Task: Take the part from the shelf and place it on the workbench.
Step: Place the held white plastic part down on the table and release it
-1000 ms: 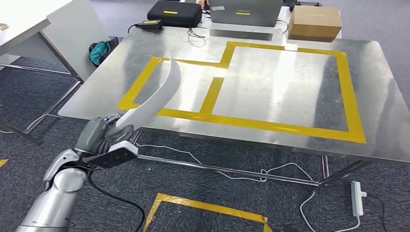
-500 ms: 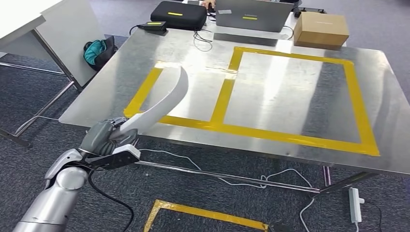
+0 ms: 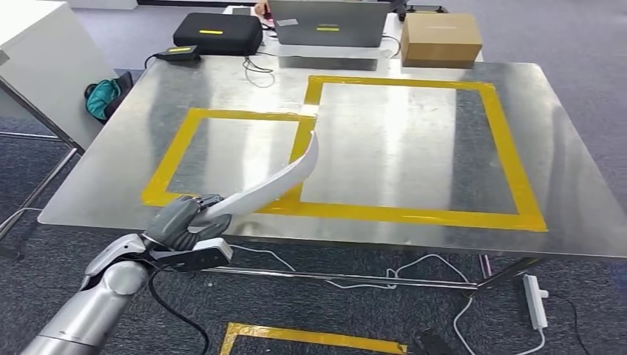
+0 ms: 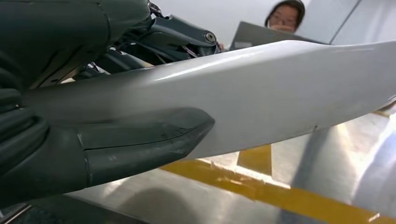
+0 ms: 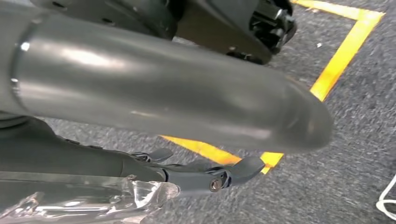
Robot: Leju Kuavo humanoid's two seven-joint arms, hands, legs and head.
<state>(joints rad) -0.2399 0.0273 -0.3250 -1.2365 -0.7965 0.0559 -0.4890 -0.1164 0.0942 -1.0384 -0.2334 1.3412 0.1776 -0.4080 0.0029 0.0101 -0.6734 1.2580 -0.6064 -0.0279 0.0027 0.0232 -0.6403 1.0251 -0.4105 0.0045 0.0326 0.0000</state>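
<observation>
In the head view a long, curved white part is gripped at its lower end by my left hand. The hand hovers just off the front edge of the steel workbench. The part slants up and to the right over the bench, and its tip is above the yellow tape dividing the two marked rectangles. The left wrist view shows the white part close up, with my thumb pressed against it. My right hand hangs over the carpet with nothing in it, its dark fingers extended.
At the bench's far edge are a black case, a laptop and a cardboard box. A person sits behind the laptop. A white table stands to the left. A power strip and cables lie under the bench.
The camera has moved, so the bench sits further left and more square in view. The part now leans lower and further right over the bench, still held by my left hand.
</observation>
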